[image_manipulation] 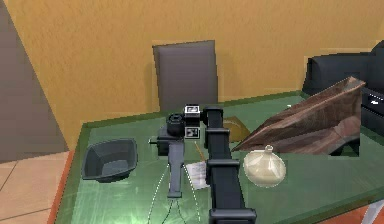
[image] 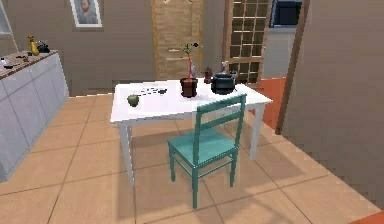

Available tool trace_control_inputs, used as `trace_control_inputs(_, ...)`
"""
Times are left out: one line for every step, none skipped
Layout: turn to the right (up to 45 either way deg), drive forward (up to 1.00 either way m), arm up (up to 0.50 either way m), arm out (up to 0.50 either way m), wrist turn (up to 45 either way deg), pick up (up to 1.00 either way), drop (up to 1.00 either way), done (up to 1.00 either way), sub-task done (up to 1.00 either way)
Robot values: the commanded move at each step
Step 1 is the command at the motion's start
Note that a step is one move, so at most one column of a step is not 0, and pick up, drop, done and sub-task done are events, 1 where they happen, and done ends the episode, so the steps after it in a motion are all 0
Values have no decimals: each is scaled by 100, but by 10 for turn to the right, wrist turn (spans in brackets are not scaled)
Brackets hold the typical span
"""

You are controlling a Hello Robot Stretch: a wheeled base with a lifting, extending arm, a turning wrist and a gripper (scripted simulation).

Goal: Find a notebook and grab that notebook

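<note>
— Where is the gripper?

— The gripper (image_manipulation: 176,188) sits above a green tabletop (image_manipulation: 110,200), at the far end of the dark arm (image_manipulation: 222,175). Its thin fingers (image_manipulation: 175,170) point toward the arm side view's bottom edge.

— Is it carrying anything?

— I cannot tell. A pale flat piece (image_manipulation: 197,176) lies on the table just beside the fingers, on their right in that view, and partly under the arm.

— And the notebook?

— Nothing there can be named as the notebook with certainty. The pale flat piece is the closest thing to the gripper. Farther to the gripper's right, beyond the arm, a brown thing (image_manipulation: 312,122) stands tent-like, as an open book laid spine-up would. I can't tell which of the two it is, if either.

— What else lies around the gripper?

— Near it on the left is a dark grey bowl (image_manipulation: 110,160). To the right, past the arm, a pale domed thing (image_manipulation: 265,166) sits just in front of the brown thing. Farther out from the gripper, behind the table's far edge, stands a grey chair (image_manipulation: 185,72), and well off to the right there is a black sofa (image_manipulation: 345,75).

— And ahead?

— In the forward view there is a white table (image: 165,106) with a teal chair (image: 208,140) drawn up to it. On it are a green apple (image: 133,100), a potted plant (image: 189,85) and a dark pot (image: 222,82). How these lie from the gripper I can't tell.
</note>
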Motion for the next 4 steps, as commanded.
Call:
trace_control_inputs(0, 0, 0, 0, 450, 0, 0, 0, 0)
trace_control_inputs(0, 0, 0, 0, 450, 0, 0, 0, 0)
trace_control_inputs(0, 0, 0, 0, 450, 0, 0, 0, 0)
trace_control_inputs(0, 0, 0, 0, 450, 0, 0, 0, 0)
